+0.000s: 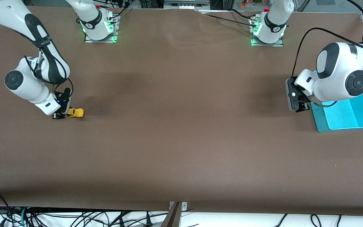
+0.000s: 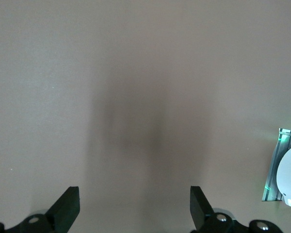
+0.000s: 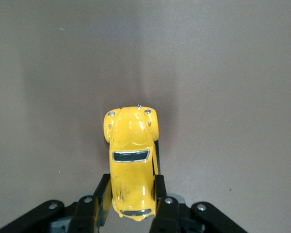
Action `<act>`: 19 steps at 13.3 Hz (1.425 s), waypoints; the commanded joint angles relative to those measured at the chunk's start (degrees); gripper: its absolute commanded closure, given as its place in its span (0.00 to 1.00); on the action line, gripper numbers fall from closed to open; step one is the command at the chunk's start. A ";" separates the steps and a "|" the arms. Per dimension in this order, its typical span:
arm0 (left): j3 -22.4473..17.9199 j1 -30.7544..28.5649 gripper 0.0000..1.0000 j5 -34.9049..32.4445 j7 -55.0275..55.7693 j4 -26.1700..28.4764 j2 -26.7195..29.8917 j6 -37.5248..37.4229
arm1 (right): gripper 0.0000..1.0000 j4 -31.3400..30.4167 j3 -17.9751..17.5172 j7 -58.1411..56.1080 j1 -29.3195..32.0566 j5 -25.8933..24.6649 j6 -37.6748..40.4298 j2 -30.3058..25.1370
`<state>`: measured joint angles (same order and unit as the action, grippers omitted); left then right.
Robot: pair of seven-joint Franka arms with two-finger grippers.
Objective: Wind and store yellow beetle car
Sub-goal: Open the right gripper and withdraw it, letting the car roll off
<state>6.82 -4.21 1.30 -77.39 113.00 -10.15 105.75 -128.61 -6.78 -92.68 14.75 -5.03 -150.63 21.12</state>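
Note:
The yellow beetle car (image 1: 76, 112) sits at table level toward the right arm's end of the table. My right gripper (image 1: 62, 114) is shut on its rear half. In the right wrist view the car (image 3: 131, 145) points away from the wrist, and the gripper (image 3: 131, 196) has one black finger pressed on each side of the body. My left gripper (image 1: 298, 108) is open and empty, hanging over the table beside the teal tray. In the left wrist view its fingers (image 2: 68, 206) stand wide apart with only bare table between them.
A teal tray (image 1: 351, 113) lies toward the left arm's end of the table, partly under the left arm. The arm bases (image 1: 99, 26) stand along the table edge farthest from the front camera. One base plate shows in the left wrist view (image 2: 281, 165).

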 commanded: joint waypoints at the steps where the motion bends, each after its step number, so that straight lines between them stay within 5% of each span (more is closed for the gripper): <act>1: 0.30 -0.44 0.00 -0.51 -1.53 1.88 1.71 1.04 | 0.71 -0.59 -0.78 0.83 0.46 -0.33 2.08 1.12; 2: 0.30 -0.44 0.00 -0.51 -1.53 1.88 1.71 1.04 | 0.47 0.28 -1.82 1.45 0.46 -0.24 3.40 0.94; 3: 0.30 -0.44 0.00 -0.51 -1.53 1.88 1.71 1.04 | 0.00 0.90 -2.10 2.41 0.46 -0.16 4.54 0.85; 12: -0.14 -0.53 0.00 -0.68 -3.20 1.17 1.71 0.77 | 0.00 19.25 -8.25 3.21 0.28 -0.33 29.93 -3.53; 19: -0.58 -1.58 0.00 -7.97 -3.64 4.15 1.71 3.13 | 0.00 21.82 -8.34 17.00 0.20 2.22 33.72 -17.59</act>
<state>6.02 -5.13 -4.51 -79.50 113.90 -10.00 106.14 -105.94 -14.79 -79.16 14.64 -3.97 -119.13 7.84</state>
